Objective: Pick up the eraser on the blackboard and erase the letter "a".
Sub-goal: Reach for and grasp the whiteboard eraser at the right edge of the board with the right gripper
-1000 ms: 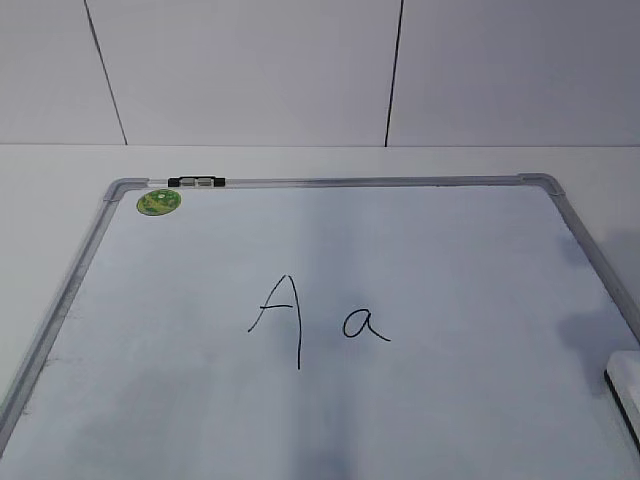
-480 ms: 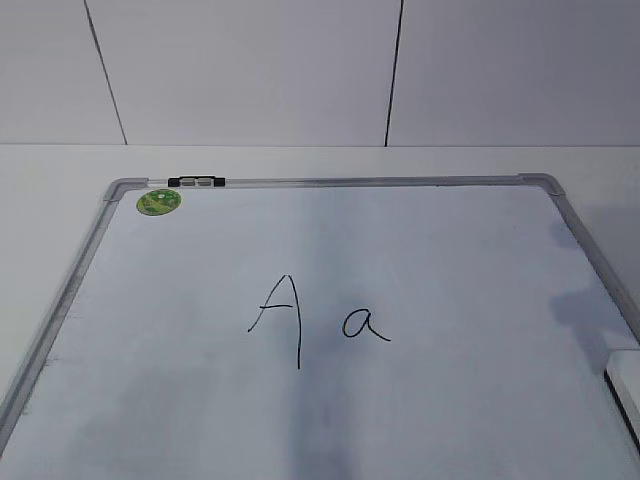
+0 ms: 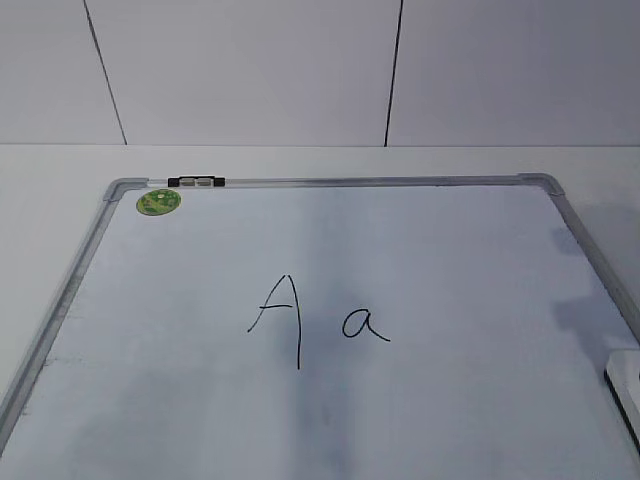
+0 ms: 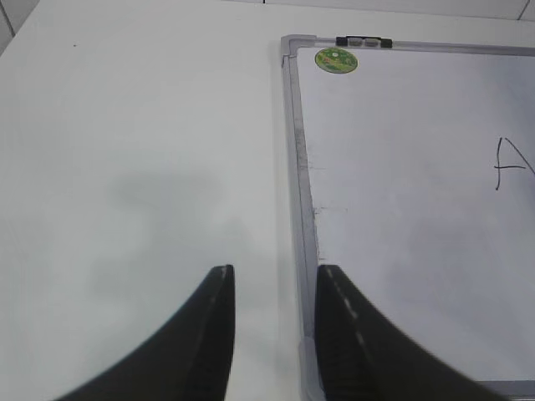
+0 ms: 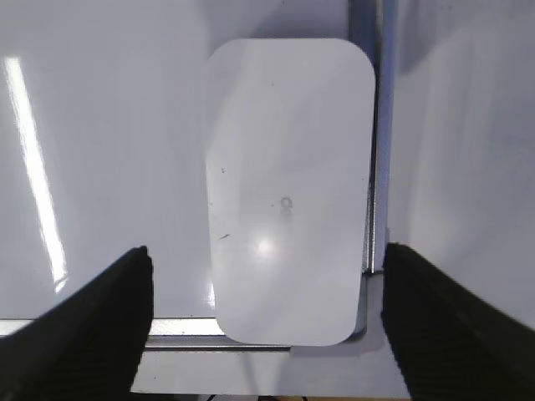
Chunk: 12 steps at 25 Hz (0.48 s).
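Observation:
The blackboard (image 3: 420,260) is a white board with a grey frame lying flat on the table. The letter "a" (image 3: 365,325) is written near its middle, right of a taller capital "A" (image 3: 285,315). The eraser (image 3: 626,385), white and rounded, lies at the board's near right corner, cut off by the exterior view's edge. In the right wrist view the eraser (image 5: 288,184) lies flat between the spread jaws of my right gripper (image 5: 266,251), which is open and above it. My left gripper (image 4: 276,271) is open and empty, over the board's left frame (image 4: 299,167).
A round green sticker (image 3: 159,201) and a small black-and-white clip (image 3: 196,182) sit at the board's far left corner. White table surrounds the board, with a white panelled wall behind. Neither arm shows in the exterior view.
The shadow on the board's right side near the eraser has shifted and shrunk slightly. The eraser and the letters have not moved.

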Each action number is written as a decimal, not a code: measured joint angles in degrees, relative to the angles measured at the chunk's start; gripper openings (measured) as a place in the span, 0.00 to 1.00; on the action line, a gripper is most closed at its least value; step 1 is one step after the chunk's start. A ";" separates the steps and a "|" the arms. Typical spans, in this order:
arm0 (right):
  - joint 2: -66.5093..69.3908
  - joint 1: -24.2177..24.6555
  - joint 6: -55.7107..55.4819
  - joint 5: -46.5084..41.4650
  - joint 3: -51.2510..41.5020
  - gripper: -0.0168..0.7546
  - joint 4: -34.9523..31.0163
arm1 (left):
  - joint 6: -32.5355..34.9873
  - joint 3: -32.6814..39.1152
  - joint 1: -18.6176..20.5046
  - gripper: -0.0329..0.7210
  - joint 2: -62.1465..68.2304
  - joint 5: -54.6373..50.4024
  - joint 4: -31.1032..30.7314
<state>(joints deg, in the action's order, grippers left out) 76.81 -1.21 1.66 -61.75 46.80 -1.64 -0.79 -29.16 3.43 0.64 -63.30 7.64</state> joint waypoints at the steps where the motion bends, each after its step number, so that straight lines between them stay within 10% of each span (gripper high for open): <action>1: 0.26 0.00 0.00 0.25 0.00 0.87 0.00 | 0.00 0.00 0.00 0.37 0.00 0.00 0.00; 12: 3.74 0.00 -0.13 2.54 0.00 0.87 0.47 | 0.00 0.00 0.00 0.37 0.00 0.00 0.00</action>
<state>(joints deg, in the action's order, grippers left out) 80.55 -1.21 1.54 -59.21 46.80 -1.17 -0.79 -29.16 3.43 0.64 -63.30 7.64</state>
